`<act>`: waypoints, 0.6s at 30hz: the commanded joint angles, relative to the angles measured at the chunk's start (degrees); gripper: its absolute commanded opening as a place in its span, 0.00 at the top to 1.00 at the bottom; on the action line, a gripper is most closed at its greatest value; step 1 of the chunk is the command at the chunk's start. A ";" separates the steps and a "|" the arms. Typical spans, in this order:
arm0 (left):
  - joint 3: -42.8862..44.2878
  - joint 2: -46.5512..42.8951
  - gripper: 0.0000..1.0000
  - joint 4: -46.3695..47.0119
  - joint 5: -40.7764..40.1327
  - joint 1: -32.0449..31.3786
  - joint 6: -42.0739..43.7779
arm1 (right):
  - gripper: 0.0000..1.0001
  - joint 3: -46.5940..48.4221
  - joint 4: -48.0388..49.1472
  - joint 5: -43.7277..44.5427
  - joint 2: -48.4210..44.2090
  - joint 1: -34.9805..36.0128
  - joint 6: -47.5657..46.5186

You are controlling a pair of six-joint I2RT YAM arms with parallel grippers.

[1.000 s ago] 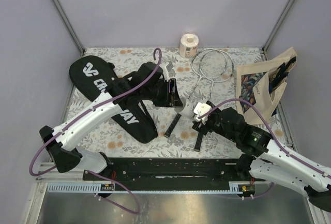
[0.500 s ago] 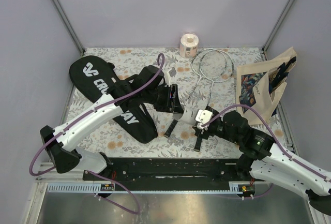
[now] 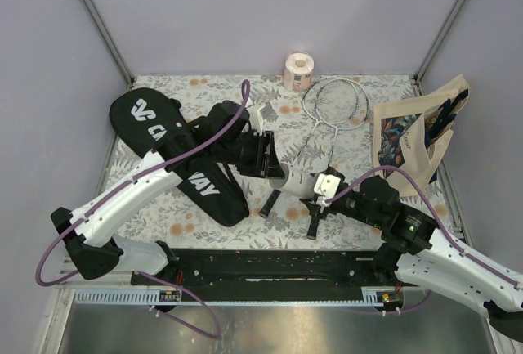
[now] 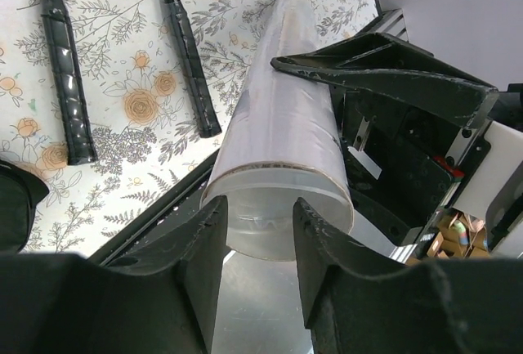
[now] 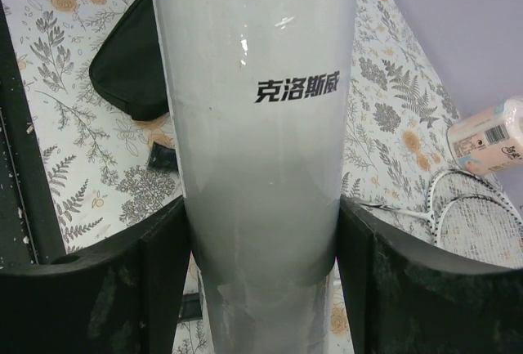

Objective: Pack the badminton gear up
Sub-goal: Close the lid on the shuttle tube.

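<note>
tube: we see white, black lettering
racket bag: we see black, white letters
table cover: we see orange flowers

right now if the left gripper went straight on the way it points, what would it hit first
The white tube: its end sits at the fingertips of the left gripper and runs straight ahead. Farther along, the right gripper clamps it; depth is unclear.
</note>
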 commanded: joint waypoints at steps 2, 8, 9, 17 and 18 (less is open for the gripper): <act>2.60 -2.64 0.58 0.22 -2.76 0.38 2.59 | 0.61 0.95 6.68 -2.78 -1.41 0.58 0.25; 3.04 -6.24 0.50 -0.13 -2.06 0.38 10.23 | 0.61 2.27 4.92 -2.16 -1.15 0.58 2.98; 3.30 -6.77 0.48 -0.56 -2.06 0.38 11.55 | 0.60 2.44 4.66 -2.16 -1.15 0.58 3.24; 6.82 -7.91 0.46 -4.09 -6.01 0.38 24.11 | 0.60 3.67 3.78 -4.36 -0.79 0.67 5.88; 6.56 -8.00 0.48 -3.47 -5.32 0.30 25.78 | 0.60 3.85 3.78 -4.80 -0.79 0.58 6.14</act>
